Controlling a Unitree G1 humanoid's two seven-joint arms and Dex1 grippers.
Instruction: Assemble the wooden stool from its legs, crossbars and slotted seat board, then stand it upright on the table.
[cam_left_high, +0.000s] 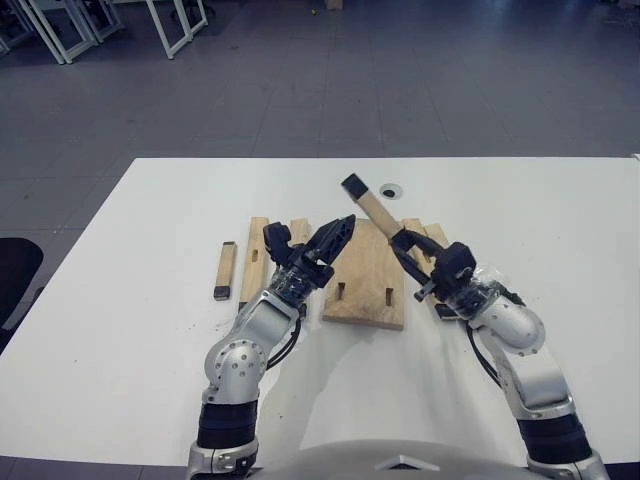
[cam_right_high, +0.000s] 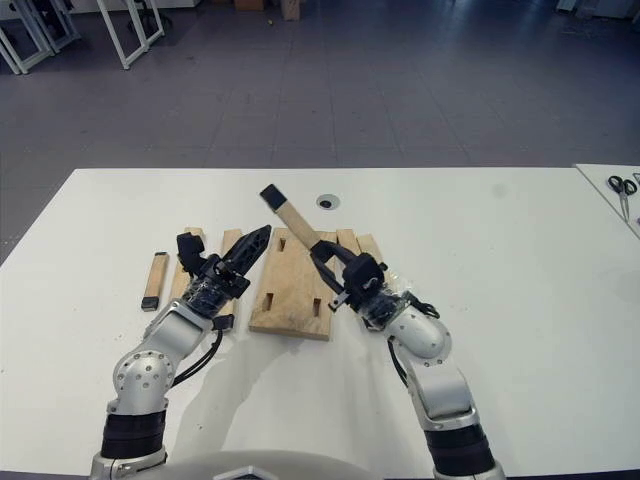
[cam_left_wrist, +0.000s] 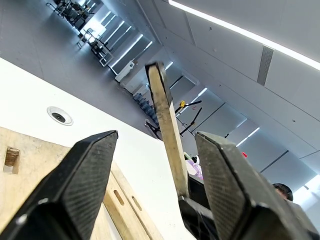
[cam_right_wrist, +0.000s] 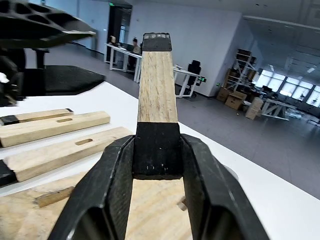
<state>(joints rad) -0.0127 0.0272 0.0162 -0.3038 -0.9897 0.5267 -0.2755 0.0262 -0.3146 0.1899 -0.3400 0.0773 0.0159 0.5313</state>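
The slotted seat board (cam_left_high: 365, 280) lies flat mid-table. My right gripper (cam_left_high: 400, 243) is shut on the lower end of a wooden crossbar (cam_left_high: 373, 208), which tilts up and away over the board, its black-tipped end (cam_right_wrist: 157, 42) highest. In the right wrist view the fingers (cam_right_wrist: 112, 175) clamp the crossbar's dark lower part. My left gripper (cam_left_high: 310, 228) hovers open at the board's left edge, its fingers (cam_left_wrist: 85, 175) spread wide and holding nothing. Two legs (cam_left_high: 256, 258) lie left of the board, and more legs (cam_left_high: 432, 238) lie at its right edge.
A short crossbar (cam_left_high: 227, 270) with a dark end lies apart at the far left. A round cable hole (cam_left_high: 389, 188) sits in the table (cam_left_high: 560, 230) behind the board. The table's right half and front are bare.
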